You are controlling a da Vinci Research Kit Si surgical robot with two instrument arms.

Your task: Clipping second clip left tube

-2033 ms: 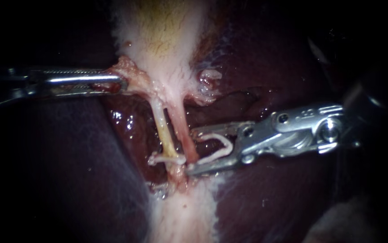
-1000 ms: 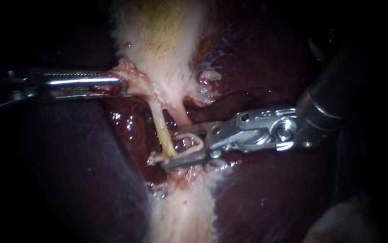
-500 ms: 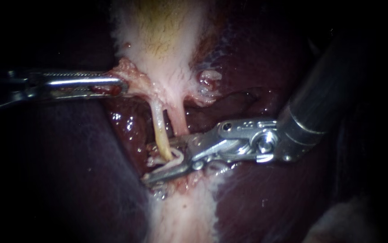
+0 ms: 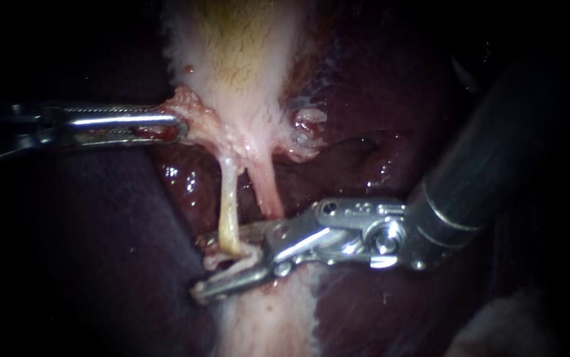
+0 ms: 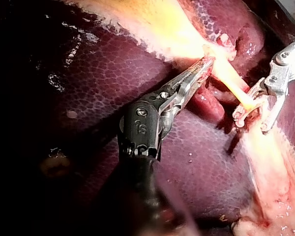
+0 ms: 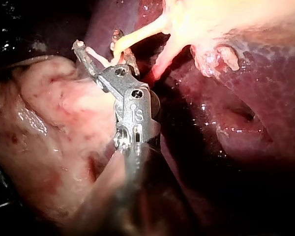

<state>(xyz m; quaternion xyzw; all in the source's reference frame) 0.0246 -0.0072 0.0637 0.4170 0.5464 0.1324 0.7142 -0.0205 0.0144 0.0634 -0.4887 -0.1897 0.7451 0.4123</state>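
Observation:
My left instrument (image 4: 166, 123) comes in level from the left, its jaws shut on pale tissue at the gallbladder's (image 4: 239, 53) neck; its own wrist view shows the same hold (image 5: 199, 73). Two tubes run down from the neck: the yellowish left tube (image 4: 227, 198) and the pink right tube (image 4: 268, 192). My right instrument (image 4: 200, 268) reaches in from the upper right. Its jaws stand open on either side of the left tube's lower end (image 5: 251, 123) (image 6: 98, 42). A white clip (image 4: 232, 261) lies inside the jaws at the tube's foot.
Dark red liver (image 4: 377, 99) surrounds the tubes on both sides. A pale band of tissue (image 4: 265, 324) runs down from under the right instrument's jaws. A small pale nodule (image 4: 308, 122) sits to the right of the neck.
My right instrument has advanced left and downward, passing the right tube, so its jaws now straddle the left tube's lower end. That tube hangs straighter. The left instrument has held still.

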